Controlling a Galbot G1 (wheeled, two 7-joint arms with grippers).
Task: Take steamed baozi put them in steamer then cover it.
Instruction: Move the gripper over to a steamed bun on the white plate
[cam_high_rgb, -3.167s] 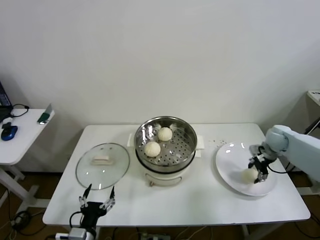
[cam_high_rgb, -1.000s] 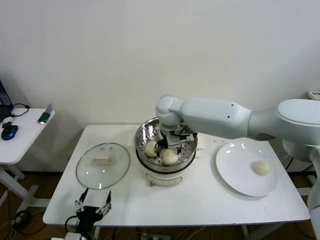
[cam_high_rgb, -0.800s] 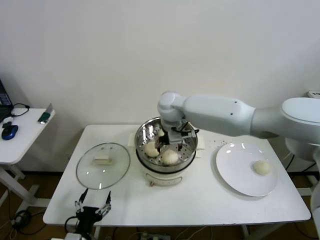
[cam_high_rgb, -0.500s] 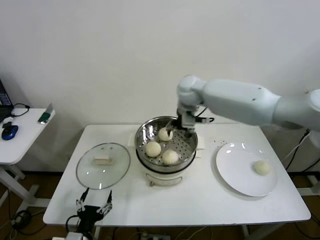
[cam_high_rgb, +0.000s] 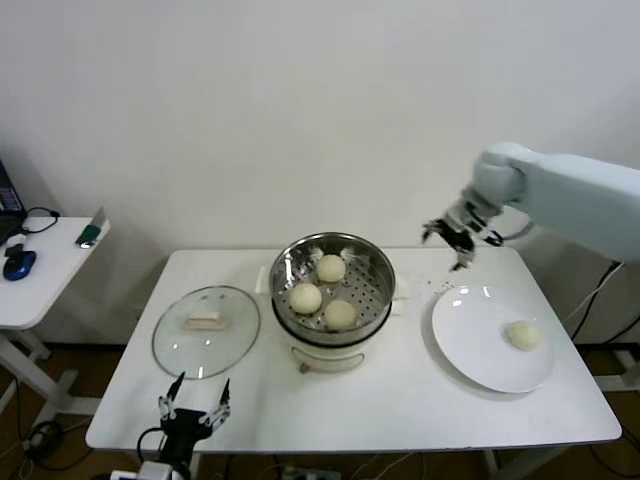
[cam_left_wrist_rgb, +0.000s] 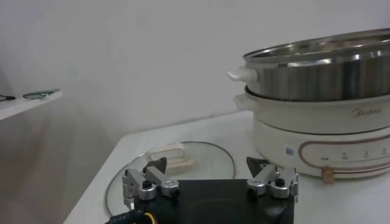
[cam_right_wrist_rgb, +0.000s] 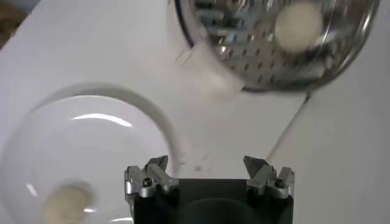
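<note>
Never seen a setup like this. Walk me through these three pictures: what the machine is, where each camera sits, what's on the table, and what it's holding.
It is a two-armed robot. The wide picture comes from a camera on its head; the other two come from cameras on its wrists.

On the white table stands a steel steamer with three baozi inside. A fourth baozi lies on the white plate. The glass cover lies flat to the steamer's left.

The right end effector is in the air between steamer and plate, open and holding nothing; its wrist camera looks down on both. The left end effector waits at the table's near edge, open and empty, near the cover.
</note>
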